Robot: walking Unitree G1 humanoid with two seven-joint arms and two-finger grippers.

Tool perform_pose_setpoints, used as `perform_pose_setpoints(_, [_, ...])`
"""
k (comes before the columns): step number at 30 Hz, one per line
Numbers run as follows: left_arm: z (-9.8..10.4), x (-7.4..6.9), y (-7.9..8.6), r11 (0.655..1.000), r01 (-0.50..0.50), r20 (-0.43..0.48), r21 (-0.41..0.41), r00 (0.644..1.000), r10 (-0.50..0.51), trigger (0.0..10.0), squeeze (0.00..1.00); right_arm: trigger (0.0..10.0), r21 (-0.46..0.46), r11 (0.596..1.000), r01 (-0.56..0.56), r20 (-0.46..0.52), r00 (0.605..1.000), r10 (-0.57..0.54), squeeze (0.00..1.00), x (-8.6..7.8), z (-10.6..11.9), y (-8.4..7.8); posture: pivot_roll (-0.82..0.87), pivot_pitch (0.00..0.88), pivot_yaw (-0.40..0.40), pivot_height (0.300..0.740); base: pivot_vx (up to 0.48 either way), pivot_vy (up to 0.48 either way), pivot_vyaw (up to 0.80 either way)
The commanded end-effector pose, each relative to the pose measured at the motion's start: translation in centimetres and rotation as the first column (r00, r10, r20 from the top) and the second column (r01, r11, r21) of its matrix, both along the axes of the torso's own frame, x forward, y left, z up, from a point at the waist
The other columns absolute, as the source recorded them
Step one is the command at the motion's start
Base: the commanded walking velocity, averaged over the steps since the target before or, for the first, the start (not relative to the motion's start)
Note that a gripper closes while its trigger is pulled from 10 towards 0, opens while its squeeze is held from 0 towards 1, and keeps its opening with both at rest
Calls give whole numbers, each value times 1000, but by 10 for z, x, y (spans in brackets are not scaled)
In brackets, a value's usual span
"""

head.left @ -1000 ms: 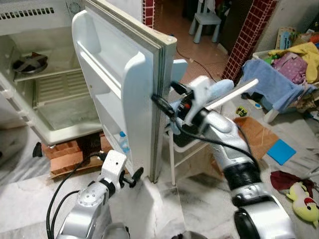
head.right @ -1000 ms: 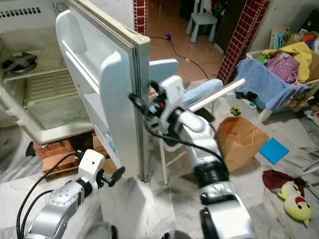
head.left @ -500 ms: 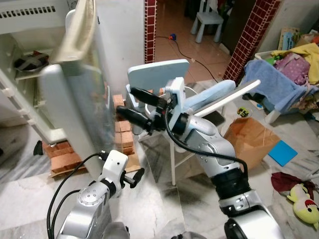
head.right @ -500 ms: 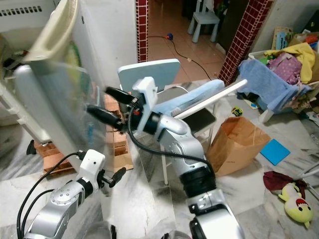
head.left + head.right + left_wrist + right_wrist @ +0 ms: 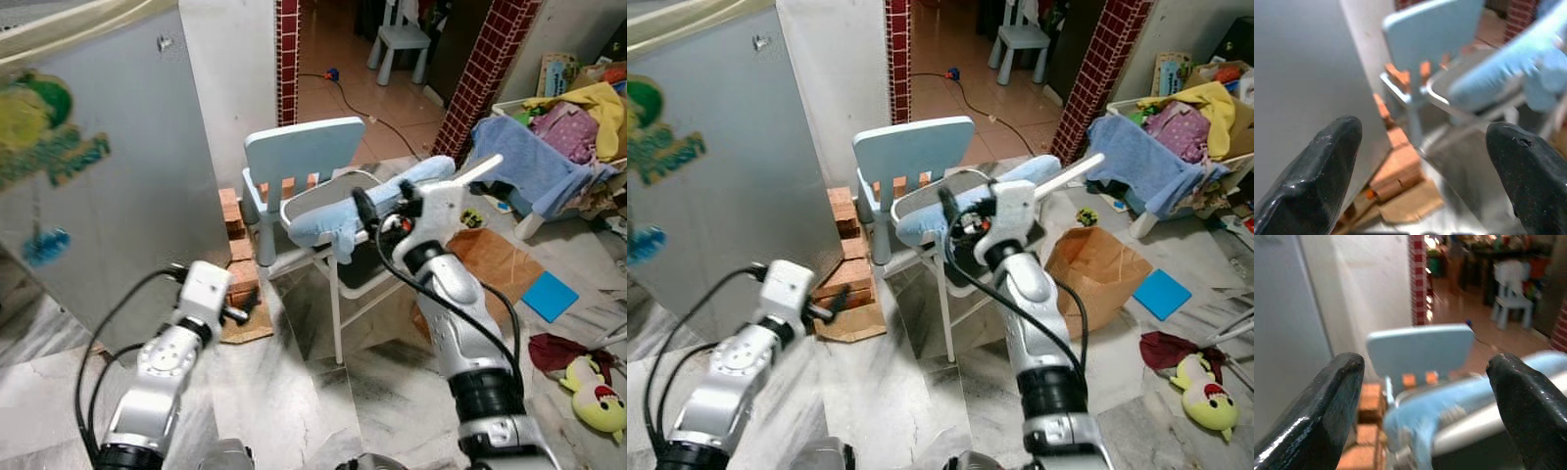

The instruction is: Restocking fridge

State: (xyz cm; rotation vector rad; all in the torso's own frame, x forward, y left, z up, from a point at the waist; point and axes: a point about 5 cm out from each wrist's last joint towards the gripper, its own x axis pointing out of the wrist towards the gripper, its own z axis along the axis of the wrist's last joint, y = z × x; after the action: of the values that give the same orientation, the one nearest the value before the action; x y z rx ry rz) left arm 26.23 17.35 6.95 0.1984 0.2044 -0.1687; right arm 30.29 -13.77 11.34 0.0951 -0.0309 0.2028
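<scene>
With the fridge door (image 5: 108,186) almost shut, both empty, wide-open end effectors, left (image 5: 238,315) and right (image 5: 359,208), should draw clear of the blue chair (image 5: 304,162).

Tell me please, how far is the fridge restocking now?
The fridge door is almost shut, so the stocking looks finished. Nothing is in hand: the right gripper is open above the blue chair, and the left gripper is open near the bricks. Little seems left.

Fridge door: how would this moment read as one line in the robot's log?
fridge door: ajar | left gripper: open, empty, beside door | right gripper: open, empty, raised by blue chair
</scene>
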Motion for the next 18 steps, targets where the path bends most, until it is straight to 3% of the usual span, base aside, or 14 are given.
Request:
perform_pose_setpoints(1, [7, 4, 4, 999, -34, 56, -6, 998, 35, 10000, 0, 10000, -20, 1000, 22, 32, 999, -21, 0, -4, 4, -1, 19, 41, -43, 740, 0, 0, 0])
perform_pose_setpoints(10, [12, 1, 18, 994, -99, 96, -57, 990, 104, 10000, 0, 10000, -17, 995, 96, -1, 995, -96, 0, -20, -7, -10, 21, 34, -37, 740, 0, 0, 0])
perform_pose_setpoints(18, [10, 2, 10, 994, -74, 89, -75, 993, 81, 10000, 0, 10000, -22, 993, 114, -37, 993, -115, 0, -28, -15, -10, 7, 24, -27, 740, 0, 0, -800])
